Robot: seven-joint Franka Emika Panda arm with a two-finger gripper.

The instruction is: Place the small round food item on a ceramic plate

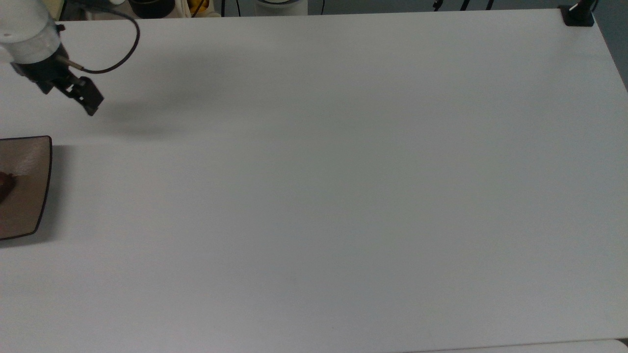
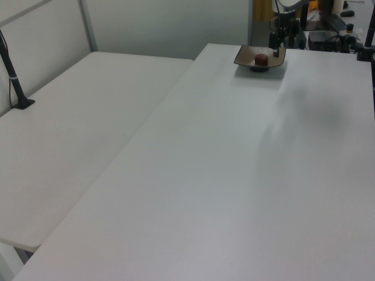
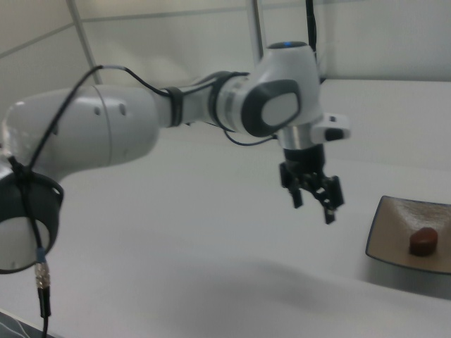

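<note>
The small round food item (image 3: 423, 241) is a dark reddish-brown lump lying on the brown-tan ceramic plate (image 3: 394, 224). In the top view the plate (image 1: 30, 196) is cut by the left edge, with the food item (image 1: 4, 184) at the very border. In the left view the food item (image 2: 261, 59) sits in the plate (image 2: 242, 58) at the far end of the table. My gripper (image 3: 313, 205) hangs above the table, off to the right view's left of the plate, open and with nothing in it. It stands apart from the plate in the top view (image 1: 91, 104) and the right view.
The white table (image 1: 343, 196) stretches wide to the top view's right. A black clamp base (image 1: 578, 15) sits at its far right corner. A dark bowl (image 1: 151, 6) stands beyond the back edge. A second white table (image 2: 76, 123) with a black post (image 2: 14, 79) adjoins in the left view.
</note>
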